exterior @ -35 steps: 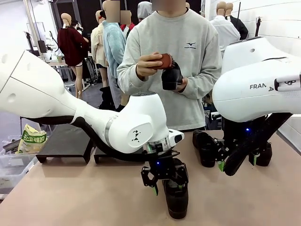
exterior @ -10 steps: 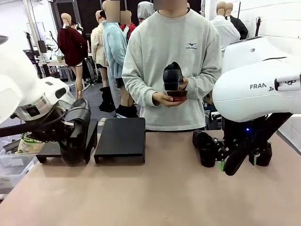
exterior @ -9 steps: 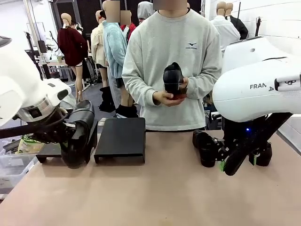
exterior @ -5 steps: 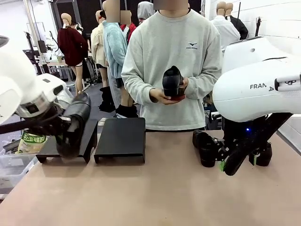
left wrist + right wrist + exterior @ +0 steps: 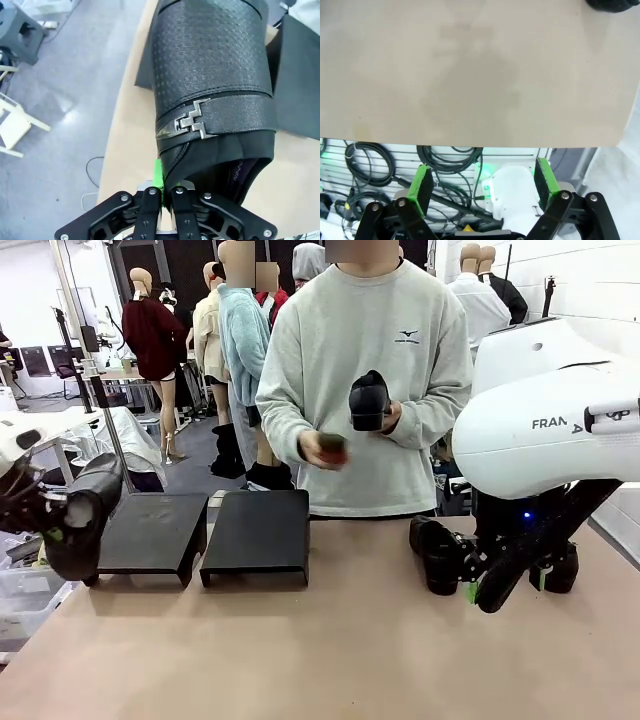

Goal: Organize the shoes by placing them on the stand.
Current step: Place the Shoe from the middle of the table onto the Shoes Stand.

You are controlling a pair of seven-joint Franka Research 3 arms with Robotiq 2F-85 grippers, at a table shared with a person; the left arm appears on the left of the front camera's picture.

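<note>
Left gripper pinches shoe at stand's left edge. Right gripper spread, well right of stand. Person behind stand holds second shoe.

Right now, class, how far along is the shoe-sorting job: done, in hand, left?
Done: nothing; both flat black stands are bare on top. In hand: the left tool grips one matte black ankle shoe beside them. Left: placing it, plus two black shoes on the tan table and one shoe in the person's hand.
</note>
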